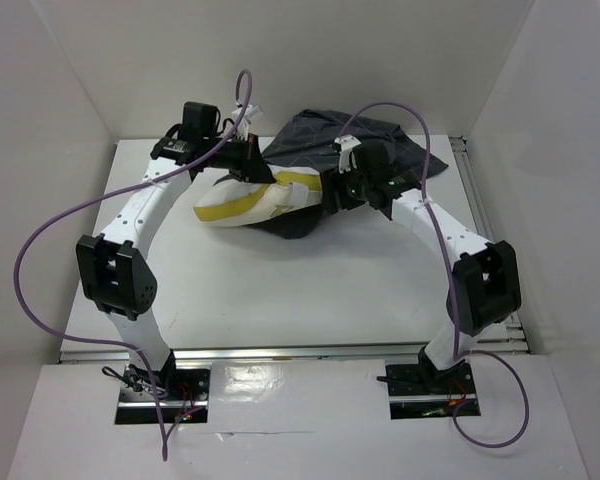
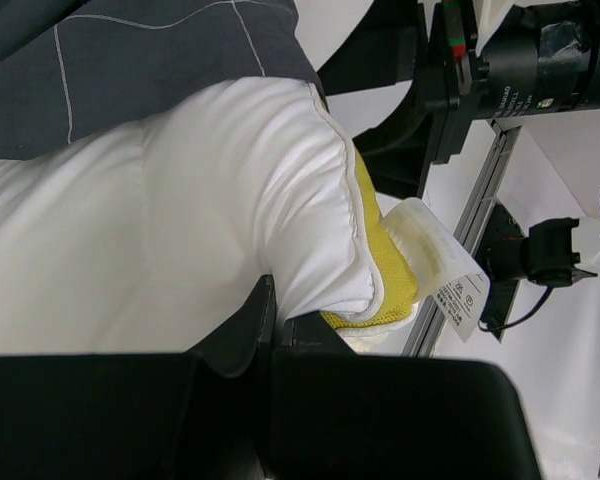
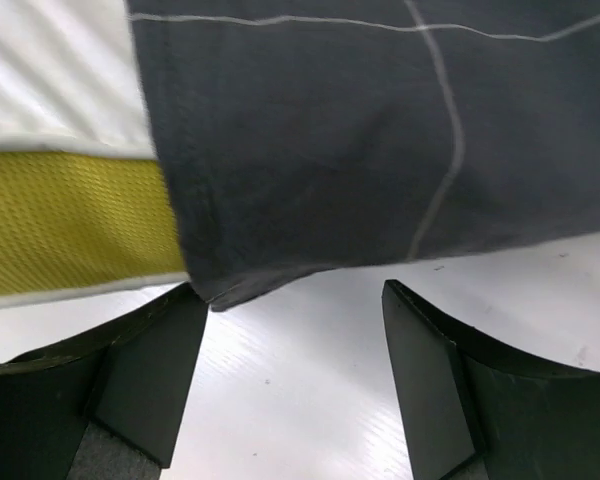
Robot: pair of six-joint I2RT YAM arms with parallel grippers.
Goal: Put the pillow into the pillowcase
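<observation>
Mid-insertion: the left gripper [image 2: 272, 318] is pinching the pillow [image 1: 242, 203] tight, the pillowcase [image 1: 310, 135] is draping over the pillow's end. The right gripper [image 3: 295, 340] is gaping empty under its edge, likely needing to close there

Bright, even overhead light; white worktop [image 1: 310, 290] and pillow [image 2: 130, 250] near clipping. Shadows faint, diffuse. Wrist views: pillowcase [image 3: 380, 130] grid crisp; black tool fingers [image 3: 130, 380] at 6 o'clock underexposed, slightly soft. Faint sheen on worktop there.

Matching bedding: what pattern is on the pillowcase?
The pillowcase is charcoal grey with thin pale grid lines; clearest in right wrist view.
</observation>
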